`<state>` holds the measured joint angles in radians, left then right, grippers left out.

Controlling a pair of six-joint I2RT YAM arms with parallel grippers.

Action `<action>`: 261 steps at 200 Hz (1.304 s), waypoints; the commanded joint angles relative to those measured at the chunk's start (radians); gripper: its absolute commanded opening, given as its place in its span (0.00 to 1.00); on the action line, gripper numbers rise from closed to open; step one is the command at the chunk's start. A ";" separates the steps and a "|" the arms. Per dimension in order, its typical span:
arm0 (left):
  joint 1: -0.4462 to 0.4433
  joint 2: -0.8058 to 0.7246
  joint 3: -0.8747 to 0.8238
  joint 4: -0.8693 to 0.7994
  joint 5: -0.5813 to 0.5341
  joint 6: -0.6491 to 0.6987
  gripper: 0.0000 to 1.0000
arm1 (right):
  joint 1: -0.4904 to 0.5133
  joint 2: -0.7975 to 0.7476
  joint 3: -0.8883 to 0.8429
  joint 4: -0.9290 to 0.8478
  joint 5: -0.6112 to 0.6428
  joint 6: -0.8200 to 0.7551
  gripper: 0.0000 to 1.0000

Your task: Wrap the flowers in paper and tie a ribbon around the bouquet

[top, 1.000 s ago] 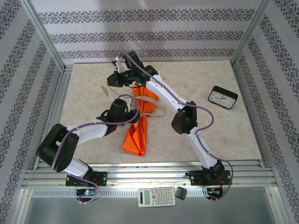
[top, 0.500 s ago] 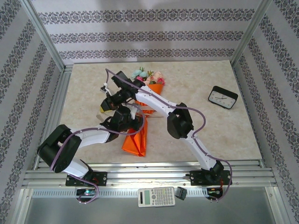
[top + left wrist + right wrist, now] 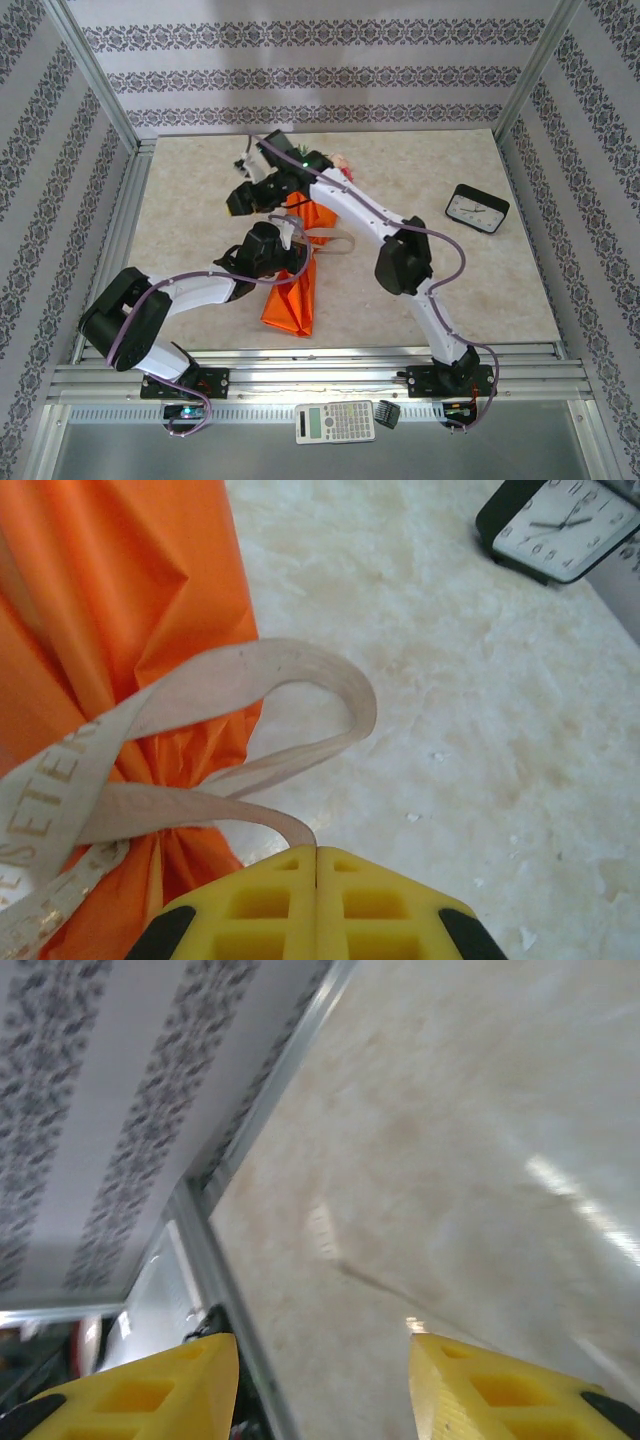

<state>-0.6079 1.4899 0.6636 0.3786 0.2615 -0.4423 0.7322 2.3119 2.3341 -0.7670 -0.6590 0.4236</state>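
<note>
Tan table [image 3: 480, 730]: bouquet [image 3: 120, 580] wrapped already. Ribbon [image 3: 250, 675] looped round it, end pinched in closed left gripper [image 3: 316, 852]. Right gripper [image 3: 318, 1352] open, empty. Knot prob. still to do.

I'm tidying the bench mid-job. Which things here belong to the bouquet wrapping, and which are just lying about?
Job: bouquet, ribbon.
Lying about: clock, calculator.
</note>
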 commanded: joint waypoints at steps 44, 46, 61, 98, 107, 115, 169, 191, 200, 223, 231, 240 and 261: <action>0.174 -0.041 0.181 -0.279 0.205 -0.220 0.00 | -0.086 -0.568 -0.649 0.210 0.661 0.293 0.38; 0.180 -0.041 0.187 -0.283 0.212 -0.225 0.00 | -0.083 -0.581 -0.664 0.211 0.678 0.299 0.38; 0.235 -0.010 0.234 -0.323 0.297 -0.266 0.00 | -0.050 -0.665 -0.773 0.234 0.758 0.326 0.34; 0.348 0.129 0.373 -0.426 0.485 -0.327 0.00 | 0.132 -0.705 -0.873 0.248 0.883 0.342 0.33; 0.369 0.166 0.397 -0.434 0.521 -0.346 0.00 | 0.174 -0.675 -0.870 0.251 0.885 0.349 0.33; 0.389 0.199 0.410 -0.428 0.557 -0.367 0.00 | 0.214 -0.635 -0.849 0.242 0.881 0.351 0.33; 0.451 0.313 0.472 -0.414 0.640 -0.393 0.00 | 0.391 -0.328 -0.624 0.191 0.880 0.377 0.38; 0.461 0.341 0.486 -0.406 0.639 -0.408 0.00 | 0.399 -0.227 -0.550 0.165 0.881 0.466 0.40; 0.466 0.353 0.487 -0.390 0.643 -0.424 0.00 | 0.398 -0.193 -0.530 0.160 0.889 0.499 0.41; 0.478 0.383 0.502 -0.377 0.649 -0.443 0.00 | 0.388 -0.092 -0.464 0.154 0.878 0.561 0.44; 0.480 0.393 0.505 -0.370 0.655 -0.449 0.00 | 0.387 -0.060 -0.436 0.150 0.873 0.578 0.45; 0.482 0.405 0.509 -0.358 0.664 -0.456 0.00 | 0.387 -0.029 -0.403 0.146 0.877 0.590 0.46; 0.491 0.423 0.509 -0.345 0.679 -0.466 0.00 | 0.389 0.032 -0.339 0.153 0.898 0.591 0.49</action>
<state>-0.1341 1.8820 1.1507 -0.0078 0.8978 -0.8806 1.1233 2.2852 1.9205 -0.5919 0.1955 0.9634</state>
